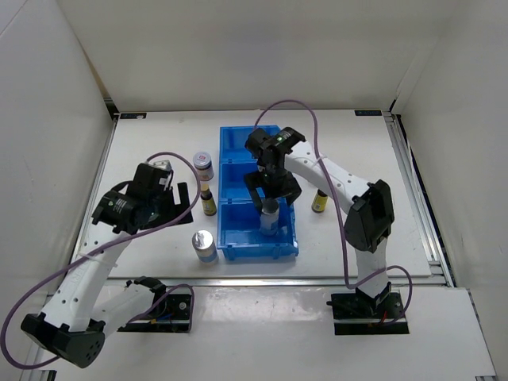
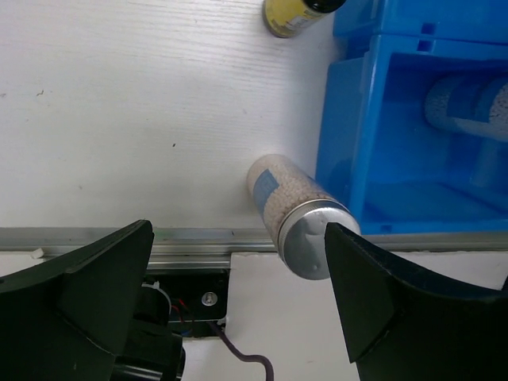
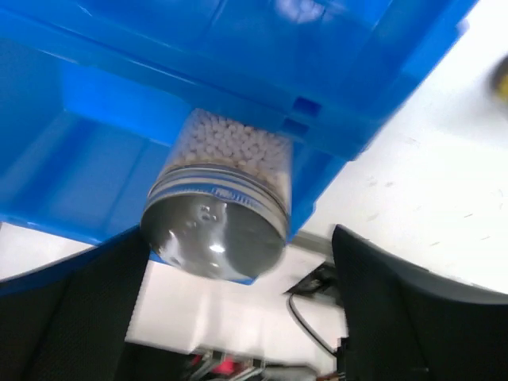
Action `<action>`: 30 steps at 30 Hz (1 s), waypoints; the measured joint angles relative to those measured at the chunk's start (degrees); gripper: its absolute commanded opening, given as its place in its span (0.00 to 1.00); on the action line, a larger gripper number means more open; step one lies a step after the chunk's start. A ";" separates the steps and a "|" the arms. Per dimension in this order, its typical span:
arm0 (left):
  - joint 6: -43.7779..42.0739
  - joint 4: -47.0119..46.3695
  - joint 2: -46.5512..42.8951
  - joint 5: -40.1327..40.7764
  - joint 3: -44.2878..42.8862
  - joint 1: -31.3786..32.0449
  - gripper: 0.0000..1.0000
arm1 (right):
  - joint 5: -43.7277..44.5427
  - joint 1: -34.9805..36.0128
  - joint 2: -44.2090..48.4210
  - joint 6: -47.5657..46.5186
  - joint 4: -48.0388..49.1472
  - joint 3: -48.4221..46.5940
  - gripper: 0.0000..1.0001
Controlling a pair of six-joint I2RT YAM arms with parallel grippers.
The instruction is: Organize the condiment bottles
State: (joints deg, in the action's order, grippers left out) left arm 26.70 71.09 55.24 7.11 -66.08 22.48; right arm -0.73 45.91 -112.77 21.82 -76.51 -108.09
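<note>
One silver-topped cylinder [image 1: 270, 217] stands in the near compartment of the blue bin [image 1: 238, 151]. My right gripper [image 1: 272, 193] hovers open just above it, a jaw on each side; the right wrist view shows its cap [image 3: 216, 234] between my fingers [image 3: 413, 309]. The second silver-topped cylinder [image 1: 204, 246] stands on the table left of the bin. My left gripper [image 1: 184, 203] is open and empty above and behind it; the left wrist view shows this cylinder [image 2: 298, 214] by the right finger [image 2: 397, 294]. A yellow bottle [image 1: 208, 201] and a pale-lidded jar [image 1: 204, 165] stand left of the bin.
A second yellow bottle [image 1: 321, 201] stands right of the bin. Another pale-lidded jar [image 1: 163, 167] sits behind my left wrist. The bin's wall [image 2: 345, 119] is close to the right of the loose cylinder. The table's metal front rail [image 2: 198, 238] runs just below it.
</note>
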 measured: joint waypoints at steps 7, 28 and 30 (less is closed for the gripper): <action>0.11 -0.61 0.98 -3.28 -0.20 0.07 1.00 | 3.89 0.00 0.13 -0.26 -0.11 -9.70 1.00; 10.84 -1.81 16.46 0.11 -2.99 19.63 1.00 | 10.56 0.00 11.10 -0.76 -0.31 -5.14 1.00; 11.72 -1.49 16.50 0.35 -2.95 19.65 1.00 | 10.71 0.00 12.31 -0.63 -0.22 -3.78 1.00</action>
State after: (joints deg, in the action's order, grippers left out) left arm 38.41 69.60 71.75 7.46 -69.04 42.13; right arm 9.98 45.91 -100.47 21.19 -76.73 -111.87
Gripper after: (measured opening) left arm 0.999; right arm 0.998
